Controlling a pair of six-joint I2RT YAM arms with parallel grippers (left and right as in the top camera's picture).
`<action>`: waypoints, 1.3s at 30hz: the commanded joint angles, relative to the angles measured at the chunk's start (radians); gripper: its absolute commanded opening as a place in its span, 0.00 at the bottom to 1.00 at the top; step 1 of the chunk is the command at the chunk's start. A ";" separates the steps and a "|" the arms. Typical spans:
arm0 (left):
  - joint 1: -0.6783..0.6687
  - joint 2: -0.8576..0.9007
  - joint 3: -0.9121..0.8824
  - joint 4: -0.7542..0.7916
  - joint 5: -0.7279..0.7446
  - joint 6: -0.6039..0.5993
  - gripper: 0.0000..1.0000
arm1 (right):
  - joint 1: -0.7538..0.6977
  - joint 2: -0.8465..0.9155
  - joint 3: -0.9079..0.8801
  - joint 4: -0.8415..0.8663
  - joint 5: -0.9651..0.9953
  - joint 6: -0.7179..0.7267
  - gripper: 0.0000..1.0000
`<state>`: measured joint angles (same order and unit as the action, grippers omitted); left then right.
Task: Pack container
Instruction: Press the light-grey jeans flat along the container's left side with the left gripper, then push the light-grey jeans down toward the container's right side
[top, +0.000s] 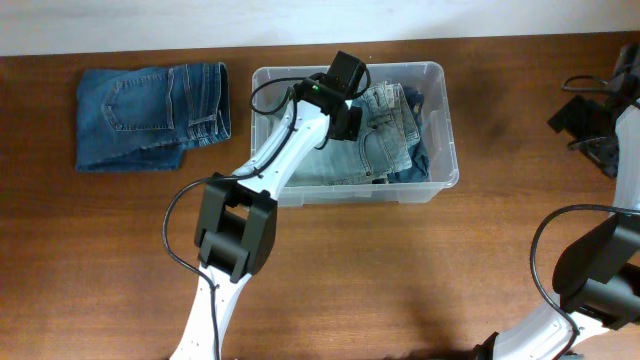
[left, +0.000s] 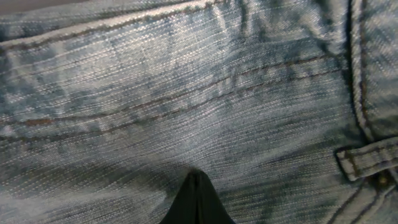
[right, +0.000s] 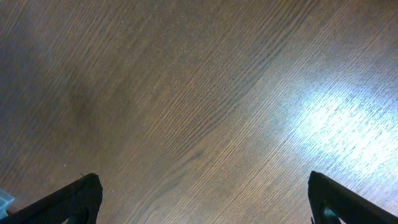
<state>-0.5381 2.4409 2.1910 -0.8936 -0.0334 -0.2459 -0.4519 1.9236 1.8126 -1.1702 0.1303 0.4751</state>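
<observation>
A brown wooden table (top: 400, 270) carries the large clear rectangular plastic container (top: 448, 120) at 12 o'clock and folded dark-blue denim jeans (top: 150, 115) at 10. Inside lie pale denim jeans (top: 385, 130); the left gripper (left: 196, 186) touches them, fingers together. At 3, the right gripper (right: 205, 202) gapes wide.

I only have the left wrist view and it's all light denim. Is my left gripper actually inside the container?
Observer: Yes. Overhead, the left gripper is down inside the container, closed, its tip against the light jeans lying in it.
Operator: Anything left to pack?
Observer: One folded darker pair of jeans lies on the table, left of the container.
Operator: And the right arm?
Observer: The right gripper is open and empty over bare table, off to the right.
</observation>
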 joint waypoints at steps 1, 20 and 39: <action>-0.020 0.056 0.003 0.002 0.014 0.016 0.01 | -0.001 -0.002 -0.005 0.000 0.012 0.013 0.98; -0.038 0.085 0.247 0.079 0.012 0.016 0.01 | 0.000 -0.002 -0.005 0.000 0.012 0.013 0.98; -0.143 0.212 0.285 0.117 0.008 0.034 0.01 | 0.000 -0.002 -0.005 0.000 0.012 0.013 0.98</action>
<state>-0.6479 2.6186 2.4409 -0.7601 -0.0605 -0.2455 -0.4519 1.9236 1.8126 -1.1702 0.1303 0.4755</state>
